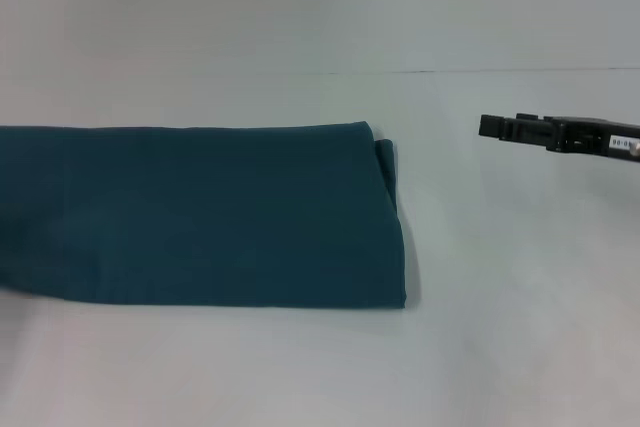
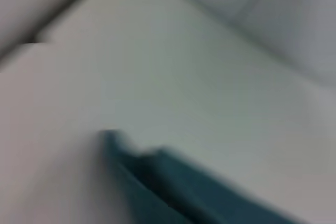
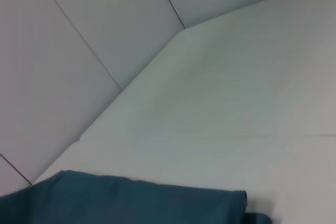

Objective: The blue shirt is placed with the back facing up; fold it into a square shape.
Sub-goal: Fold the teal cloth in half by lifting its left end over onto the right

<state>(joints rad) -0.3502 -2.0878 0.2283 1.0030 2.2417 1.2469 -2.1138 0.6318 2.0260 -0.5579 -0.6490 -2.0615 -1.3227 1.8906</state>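
The blue shirt (image 1: 200, 212) lies on the white table with its left end lifted, folded into a long band that runs from the left edge of the head view to just right of the middle. Only plain teal fabric shows. Its right end has a folded corner (image 1: 385, 157). My right gripper (image 1: 500, 127) hovers to the right of the shirt, apart from it, its black fingers pointing left. The shirt also shows in the right wrist view (image 3: 131, 200) and, blurred, in the left wrist view (image 2: 178, 187). My left gripper is out of view.
The white table (image 1: 500, 327) stretches in front of and to the right of the shirt. Its far edge meets a pale wall (image 1: 320, 7). A panelled wall (image 3: 79, 40) shows beyond the table's edge in the right wrist view.
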